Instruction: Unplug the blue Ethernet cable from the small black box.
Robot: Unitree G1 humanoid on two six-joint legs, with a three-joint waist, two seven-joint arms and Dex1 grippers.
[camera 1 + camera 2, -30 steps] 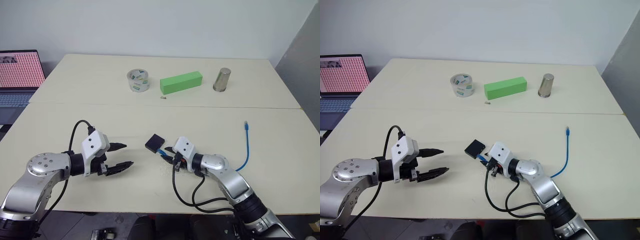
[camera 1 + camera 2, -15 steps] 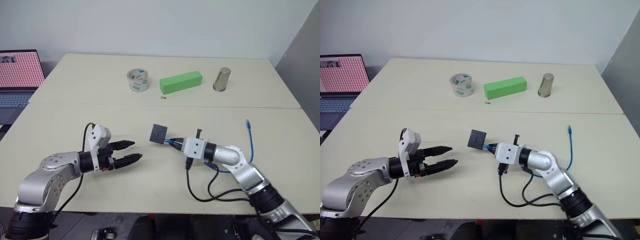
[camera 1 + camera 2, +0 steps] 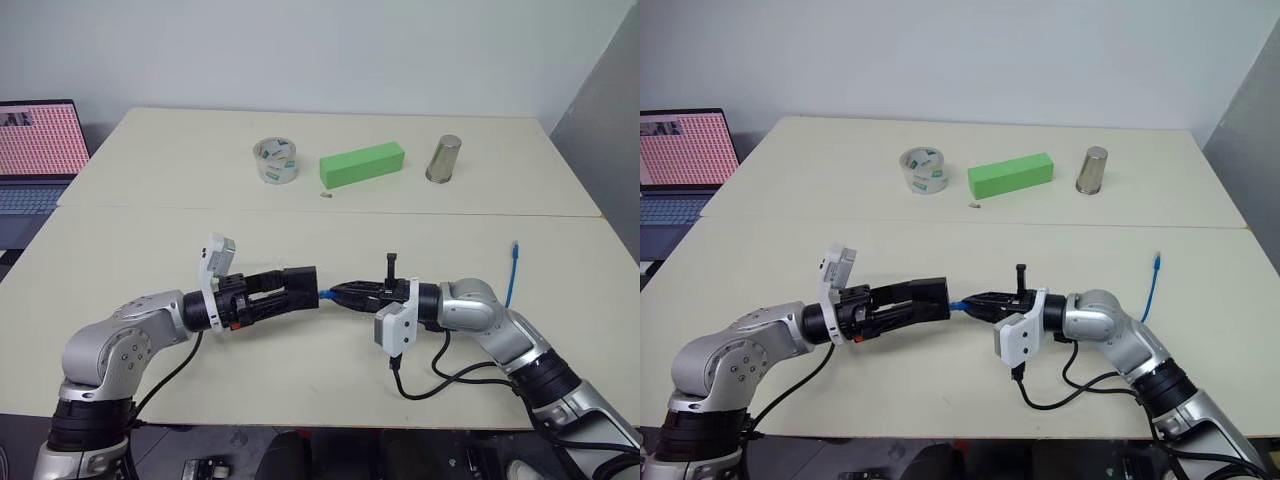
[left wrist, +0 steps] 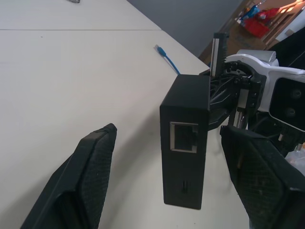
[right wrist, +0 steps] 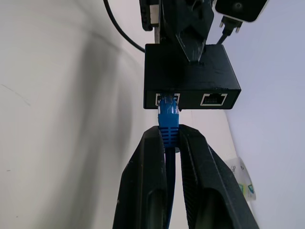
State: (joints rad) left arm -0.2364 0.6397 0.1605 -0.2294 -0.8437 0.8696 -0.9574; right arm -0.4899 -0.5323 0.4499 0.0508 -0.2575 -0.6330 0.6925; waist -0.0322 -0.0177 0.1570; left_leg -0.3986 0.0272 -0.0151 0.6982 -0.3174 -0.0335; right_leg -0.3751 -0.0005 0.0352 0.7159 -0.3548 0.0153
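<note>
Pinching the blue cable (image 5: 168, 125) just behind its plug, my right tool (image 5: 169, 136) has its 2 fingers closed tight on the cord. That plug sits in 1 of the 2 ports on this side of the black box (image 5: 190, 71), so the cable is still plugged in. From my head, box (image 3: 298, 284) and plug hang above the counter (image 3: 300, 220) between my 2 arms, near its front edge, and the right tool (image 3: 340, 294) points across at the left one. My left tool (image 3: 290, 290) reaches in from the other side, its fingers (image 4: 86, 176) spread wide on either side of the box (image 4: 186, 143); in the left wrist view neither pad touches the box yet, with a gap showing on both sides. The rest of the cable runs back along my right arm, and its free end (image 3: 515, 250) lies on the counter far to the right. At the back of the counter stand a tape roll (image 3: 276, 160), a green block (image 3: 362, 164) and a metal cup (image 3: 444, 159), well apart from my tools. A laptop (image 3: 35, 150) sits off to the left
</note>
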